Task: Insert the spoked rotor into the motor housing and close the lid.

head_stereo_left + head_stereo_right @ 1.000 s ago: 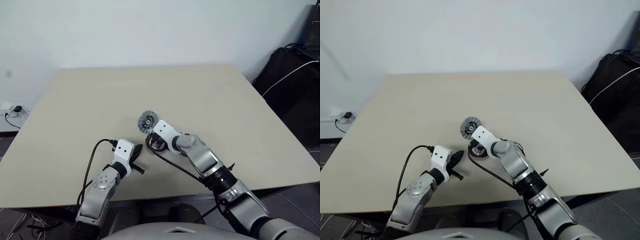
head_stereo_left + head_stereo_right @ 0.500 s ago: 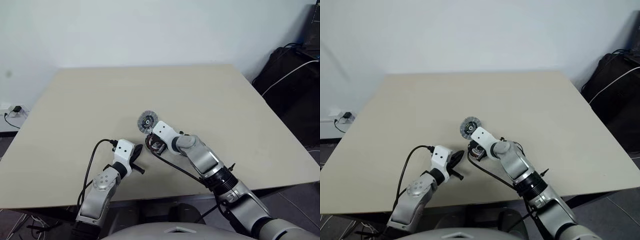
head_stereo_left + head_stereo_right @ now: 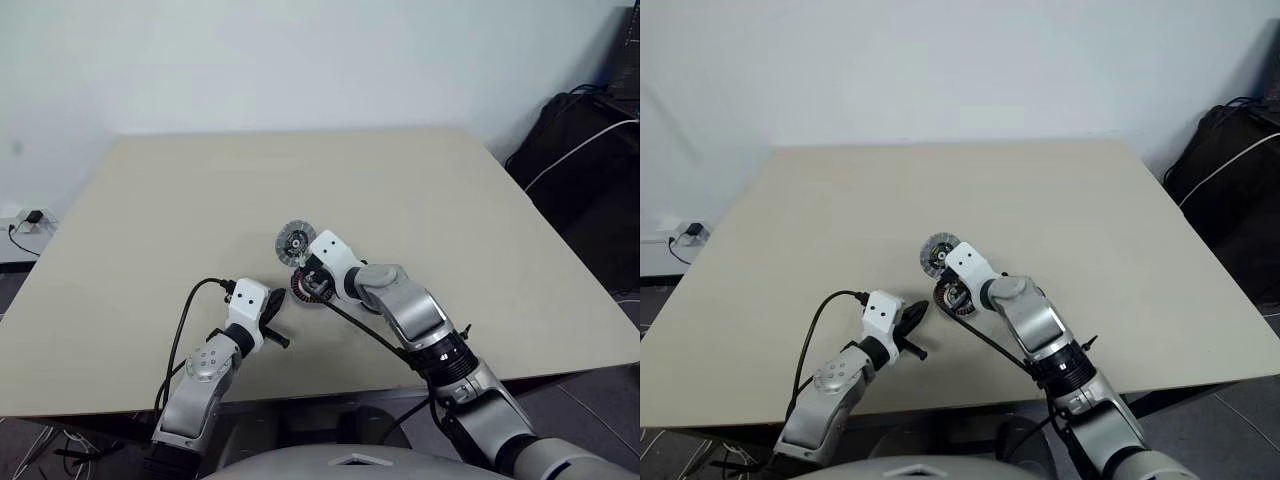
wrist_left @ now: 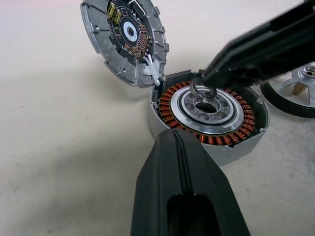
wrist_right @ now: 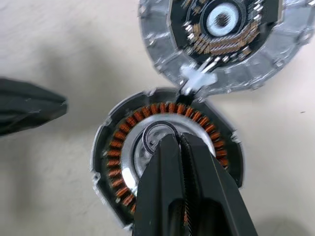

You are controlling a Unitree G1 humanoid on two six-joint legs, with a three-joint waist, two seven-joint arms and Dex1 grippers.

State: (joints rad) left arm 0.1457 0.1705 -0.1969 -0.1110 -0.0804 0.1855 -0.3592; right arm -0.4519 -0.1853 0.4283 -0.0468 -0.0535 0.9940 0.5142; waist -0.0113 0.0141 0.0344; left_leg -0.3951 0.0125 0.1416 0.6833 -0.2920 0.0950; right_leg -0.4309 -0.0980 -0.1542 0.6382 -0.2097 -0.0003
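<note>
Nearest to the robot, the left gripper [image 4: 182, 147] rests low over the beige counter [image 3: 150, 220], its two black fingers pressed together with nothing between them, and it points toward the motor housing [image 4: 209, 120] just ahead. The motor housing sits on the counter with its top uncovered, so the ring of copper-brown windings and the silver centre are visible. The right gripper [image 5: 179, 142] comes down at a slant over this housing, its fingers also clenched tight, and its tip is at a thin metal ring [image 4: 202, 89] lying over the silver centre; whether it really pinches the ring cannot be told. Beside the housing, on the robot's right, the spoked rotor [image 4: 295, 88] lies flat on the counter, apart from both grippers. Beyond the housing, the lid [image 4: 125, 39] lies folded open, its ribbed rim and dark inner face with small parts showing; it is joined to the housing edge by a small white piece [image 5: 197, 78].
</note>
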